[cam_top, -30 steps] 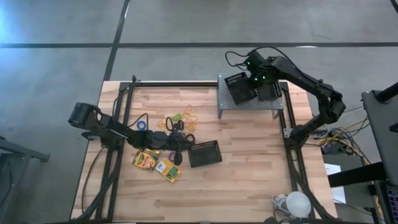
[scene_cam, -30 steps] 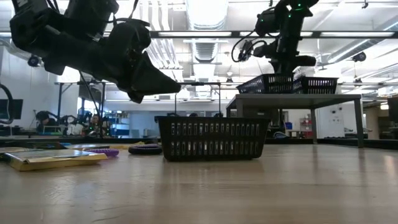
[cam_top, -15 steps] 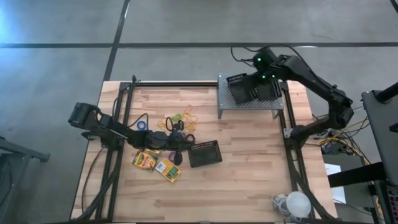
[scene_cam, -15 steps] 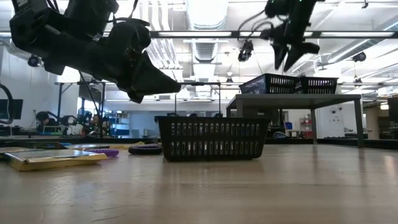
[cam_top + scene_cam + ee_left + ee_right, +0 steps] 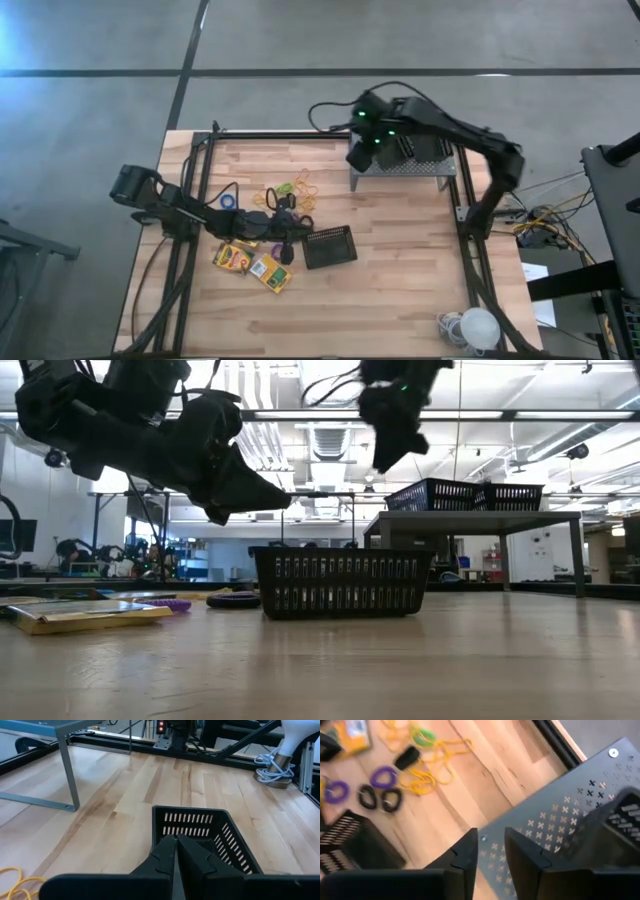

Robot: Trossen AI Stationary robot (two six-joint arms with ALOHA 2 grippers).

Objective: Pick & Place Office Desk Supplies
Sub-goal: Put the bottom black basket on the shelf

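One black mesh bin (image 5: 330, 247) stands on the table, and two more (image 5: 430, 495) (image 5: 510, 497) sit on the grey stand (image 5: 400, 168). Crayon boxes (image 5: 233, 258) (image 5: 270, 272) lie flat near the left arm. Yellow rubber bands (image 5: 427, 775), purple rings (image 5: 382, 776) and black rings (image 5: 391, 799) are scattered on the wood. My left gripper (image 5: 175, 852) is shut and hangs above the table just left of the table bin, touching nothing. My right gripper (image 5: 492, 850) is open and empty, high over the stand's left edge.
The stand takes up the far right of the table, with its legs (image 5: 67, 770) on the wood. A white lamp (image 5: 478, 325) and its cables sit at the near right corner. Bare wood stretches between the table bin and the stand.
My right gripper has come away from the mesh bins on the stand, risen a little and swung toward the table's left edge, rolling as it went. It now hangs over the stand's left edge. The bins stay on the stand.
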